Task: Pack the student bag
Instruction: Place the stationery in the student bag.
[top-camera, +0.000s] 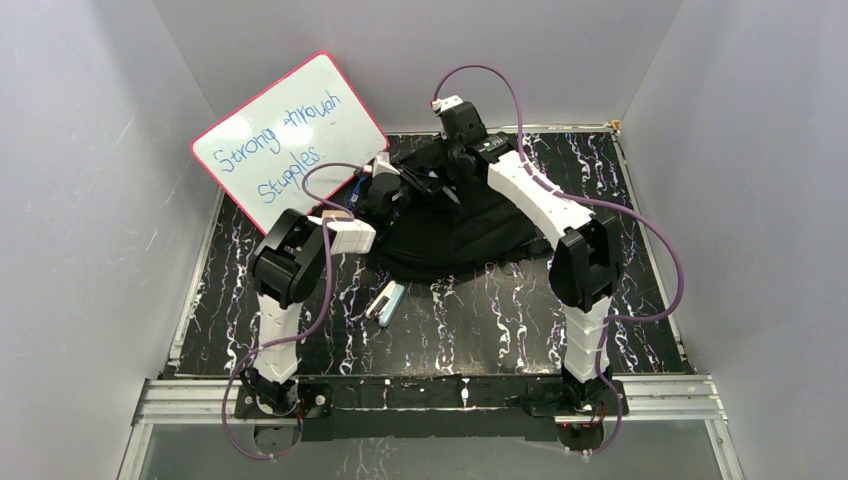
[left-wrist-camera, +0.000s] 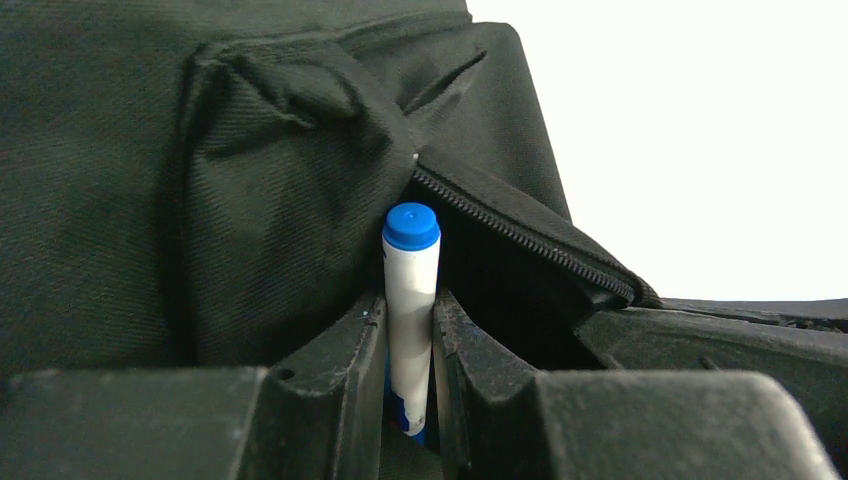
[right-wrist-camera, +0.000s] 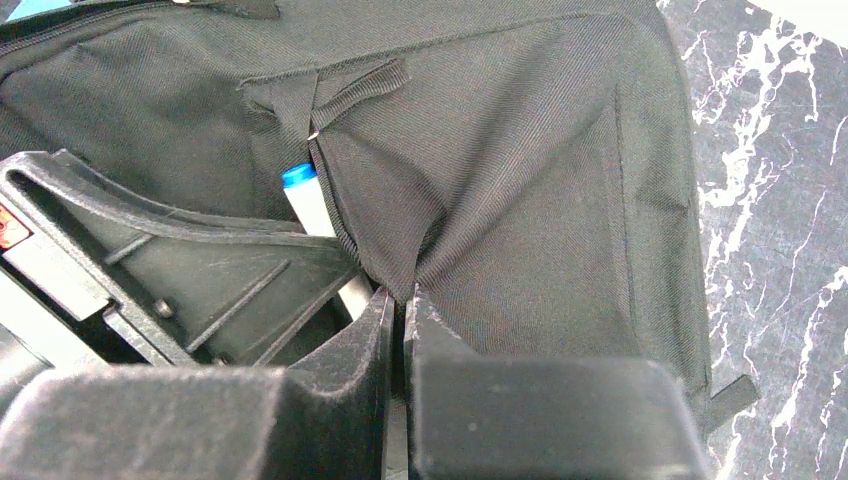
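The student bag (top-camera: 455, 235) lies flat on the table (top-camera: 500, 330), in the middle toward the far edge. It spreads wider left to right than near to far, with its rounded edge facing the near edge. Its zip mouth gapes at the far-left part, where both my arms meet. My left gripper (left-wrist-camera: 410, 308) is clamped on a white marker (left-wrist-camera: 411, 265). The marker runs straight out along my fingers, and its blue cap leads into the dark zip opening. My right gripper (right-wrist-camera: 400, 298) is pinched together on a fold of the bag's fabric just beside the zip, holding that flap up next to the marker.
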